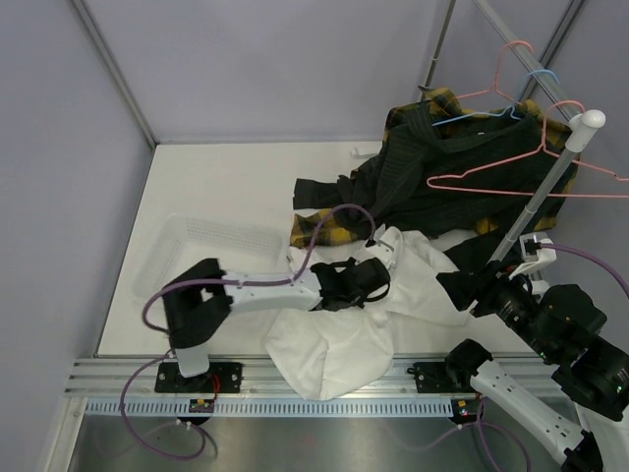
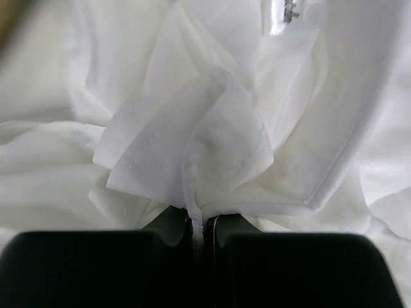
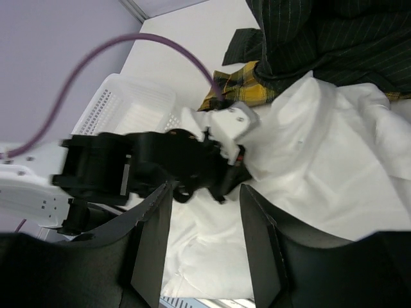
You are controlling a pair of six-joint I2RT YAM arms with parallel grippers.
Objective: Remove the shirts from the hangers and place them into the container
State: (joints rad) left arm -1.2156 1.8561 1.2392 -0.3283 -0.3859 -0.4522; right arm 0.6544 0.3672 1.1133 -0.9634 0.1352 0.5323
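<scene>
The left gripper [image 2: 204, 226] has its fingers clenched on a bunched fold of the white shirt [image 2: 192, 141], the cloth fanning out just beyond the tips and spreading to both sides of them. That shirt lies off any hanger, crumpled on the table [image 1: 226, 187]. The container [image 1: 211, 241] sits back behind the left fingers, just beside the cloth's edge, and nothing shows inside it. The right gripper [image 3: 207, 189] hangs above the same shirt with its fingers apart and nothing between them. Beyond both sets of fingers, the black pinstriped shirt [image 1: 462, 177] and the plaid shirt [image 1: 319, 228] are heaped by the white pole [image 1: 550, 187] among the pink hangers [image 1: 491, 189] and a blue hanger [image 1: 491, 116]. Whether either is free cannot be told. The task looks barely begun: one shirt is gripped for carrying, none is stowed, and two remain.
</scene>
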